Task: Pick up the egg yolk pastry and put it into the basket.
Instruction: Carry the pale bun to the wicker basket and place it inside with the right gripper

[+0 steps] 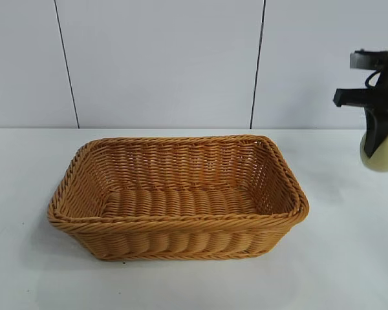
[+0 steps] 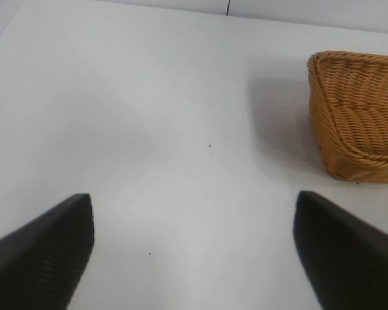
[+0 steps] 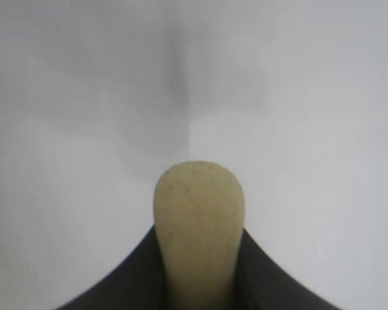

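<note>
Two grippers are shown. The right gripper (image 1: 380,155), at the right edge of the exterior view, points down with its jaws clamped on the egg yolk pastry (image 1: 381,154), a pale yellowish lump held clear above the white table (image 1: 181,284) and well to the right of the basket (image 1: 181,245). In the right wrist view the pastry (image 3: 197,226) sits pinched between the dark fingers (image 3: 129,278). The left gripper (image 2: 194,252) stands with jaws wide, holding nothing, over bare table near a basket corner (image 2: 359,123).
</note>
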Robot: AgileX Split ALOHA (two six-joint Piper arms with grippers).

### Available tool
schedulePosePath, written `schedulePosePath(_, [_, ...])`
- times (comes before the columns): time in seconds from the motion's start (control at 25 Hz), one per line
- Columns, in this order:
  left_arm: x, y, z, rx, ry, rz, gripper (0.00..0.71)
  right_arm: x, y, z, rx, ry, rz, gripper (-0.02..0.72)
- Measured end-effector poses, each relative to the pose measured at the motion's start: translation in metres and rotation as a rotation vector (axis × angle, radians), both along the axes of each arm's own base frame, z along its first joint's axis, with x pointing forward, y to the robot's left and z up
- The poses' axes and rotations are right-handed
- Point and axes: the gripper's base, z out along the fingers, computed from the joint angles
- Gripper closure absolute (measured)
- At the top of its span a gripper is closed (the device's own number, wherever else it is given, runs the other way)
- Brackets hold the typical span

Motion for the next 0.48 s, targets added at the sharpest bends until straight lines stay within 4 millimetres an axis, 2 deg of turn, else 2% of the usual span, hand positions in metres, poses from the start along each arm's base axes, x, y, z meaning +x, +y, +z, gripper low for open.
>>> schedulePosePath(0.12, [0.0,0.0,0.0,0.0,0.0,0.0,0.101,0.0,0.004,0.006,0.001,0.005,0.012,0.553])
schedulePosePath(0.24, [0.0,0.0,0.0,0.0,0.0,0.0,0.101,-0.001,0.017,0.006,0.0,0.008,0.045,0.554])
schedulePosePath(0.48, [0.0,0.0,0.0,0.0,0.0,0.0,0.101,-0.007,0.067,0.005,0.0,0.022,0.172,0.559])
